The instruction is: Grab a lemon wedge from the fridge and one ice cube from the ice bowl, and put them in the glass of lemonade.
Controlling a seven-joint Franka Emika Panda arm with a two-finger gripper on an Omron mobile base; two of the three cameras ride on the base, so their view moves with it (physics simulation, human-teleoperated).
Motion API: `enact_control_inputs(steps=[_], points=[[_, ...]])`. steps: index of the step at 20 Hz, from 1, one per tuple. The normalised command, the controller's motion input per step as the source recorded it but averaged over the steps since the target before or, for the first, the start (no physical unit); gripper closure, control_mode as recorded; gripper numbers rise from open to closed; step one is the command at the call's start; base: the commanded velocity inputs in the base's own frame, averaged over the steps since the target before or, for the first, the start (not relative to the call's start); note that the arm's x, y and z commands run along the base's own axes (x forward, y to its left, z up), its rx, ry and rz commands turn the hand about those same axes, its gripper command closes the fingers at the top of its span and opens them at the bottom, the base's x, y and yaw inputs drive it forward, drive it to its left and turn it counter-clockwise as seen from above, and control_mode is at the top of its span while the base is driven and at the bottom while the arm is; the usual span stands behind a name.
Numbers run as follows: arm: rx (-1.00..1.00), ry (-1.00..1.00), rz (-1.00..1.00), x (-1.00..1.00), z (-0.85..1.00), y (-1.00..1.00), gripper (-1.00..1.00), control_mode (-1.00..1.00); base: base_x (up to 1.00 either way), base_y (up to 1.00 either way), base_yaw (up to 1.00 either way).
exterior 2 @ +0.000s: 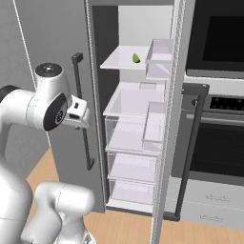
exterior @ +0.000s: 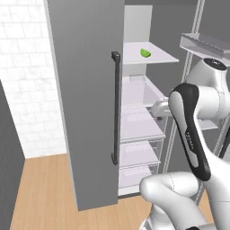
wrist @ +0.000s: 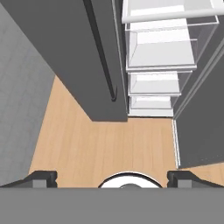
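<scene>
Here the fingers (wrist: pixel 112 178) gape wide and empty before the open fridge (exterior: pixel 85 90), lemon wedge (exterior: pixel 145 53) shelved.

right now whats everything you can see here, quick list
lemon wedge: one, lime green, on the fridge's upper white shelf
fridge: one, grey, right door swung open, left door shut
door handles: two, dark vertical bars, one on each fridge door
clear drawers: several, see-through, stacked below the shelves
oven: one, black and grey, right of the fridge
floor: light wood, in front of the fridge
tool: one, dark tips, open, pointing down at the floor
</scene>
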Motion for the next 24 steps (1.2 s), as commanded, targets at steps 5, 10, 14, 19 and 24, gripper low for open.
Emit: enact_control_inputs(steps=[5, 10, 14, 19, 24], points=[[0.0, 0.0, -0.02, -0.03, 0.0, 0.05, -1.0, -1.0, 0.0, 0.0, 0.0], [0.0, 0.0, -0.03, -0.1, 0.0, 0.1, -1.0, 1.0, 0.0, 0.0, -0.01], [0.0, 0.0, 0.0, 0.0, 0.0, 0.0, -1.0, 1.0, 0.11, -0.29, -0.15], [0.0, 0.0, 0.0, 0.0, 0.0, 0.0, -1.0, 1.0, 0.45, -0.51, -0.31], [0.0, 0.0, 0.0, 0.0, 0.0, 0.0, -1.0, 1.0, 0.37, 0.03, -0.07]])
